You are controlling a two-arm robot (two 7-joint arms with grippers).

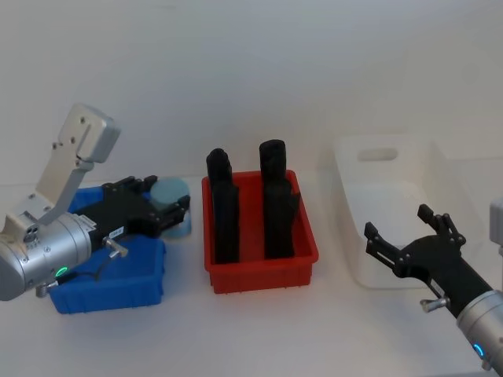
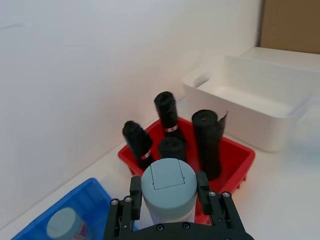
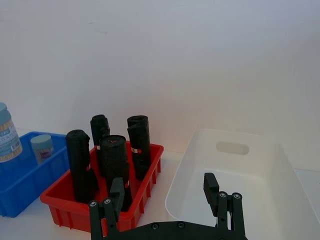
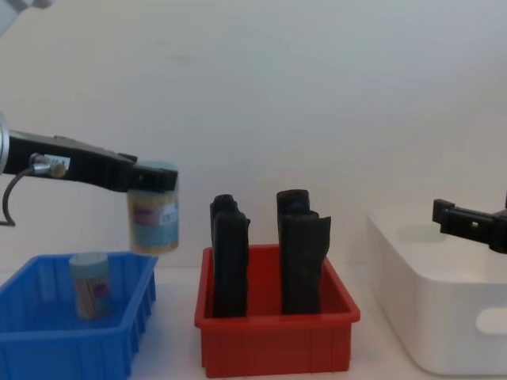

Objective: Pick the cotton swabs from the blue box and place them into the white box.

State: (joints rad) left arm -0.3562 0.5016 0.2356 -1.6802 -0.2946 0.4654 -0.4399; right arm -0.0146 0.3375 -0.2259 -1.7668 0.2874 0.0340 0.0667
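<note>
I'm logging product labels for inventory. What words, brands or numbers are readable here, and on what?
Nothing reads clearly.
Label on the clear cylindrical tub with pale blue lid in the left claw: too blurred.
Label on the second tub in the bright-blue ribbed plastic bin: too small.
Red-white bands on the black rolls in the red plastic bin: unreadable.
The glossy white plastic tub: no marking seen.

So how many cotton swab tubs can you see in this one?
2 cotton swab tubs. One tub is clamped in the left gripper, raised over the blue box's right edge; the other tub stands upright inside the blue box. More could be hidden behind the arm.
</note>
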